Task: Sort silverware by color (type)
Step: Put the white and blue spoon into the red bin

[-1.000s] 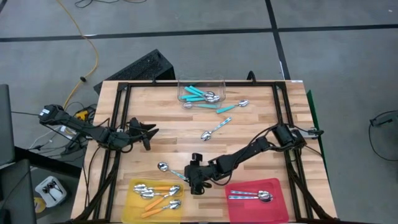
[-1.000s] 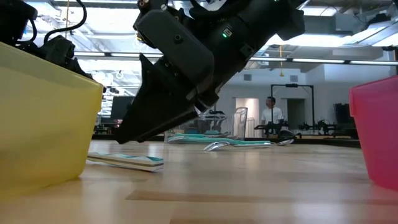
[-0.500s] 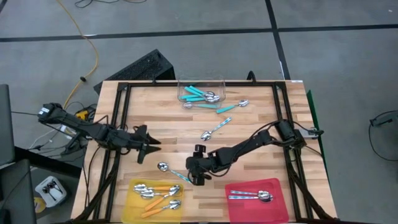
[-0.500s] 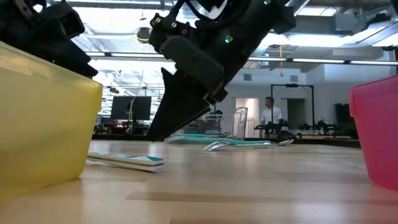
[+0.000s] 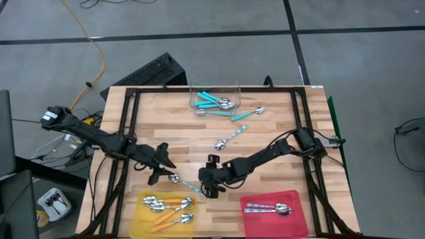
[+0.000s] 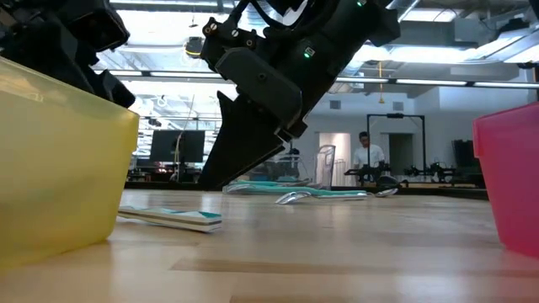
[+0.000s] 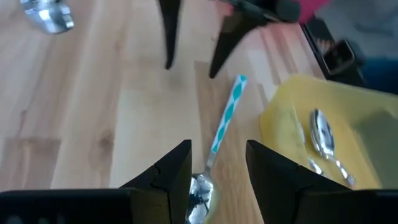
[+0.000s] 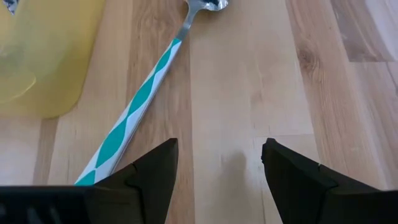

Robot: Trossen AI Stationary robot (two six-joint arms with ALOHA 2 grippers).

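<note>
One teal spoon [image 7: 224, 121] flat on table [image 5: 265, 143], bowl between left gripper [image 7: 217, 171] open fingers, handle tip by right gripper [image 8: 214, 165], open too, both empty.

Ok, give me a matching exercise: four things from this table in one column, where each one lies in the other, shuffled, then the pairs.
Things:
1. orange spoons
2. silver spoons
3. clear tub
4. left gripper

Places:
A. in the red tray
B. at the table's far edge
C. at the bowl of a teal spoon on the wood
D. in the yellow tray

Pairs: 1-D, 2-A, 3-B, 4-C
</note>
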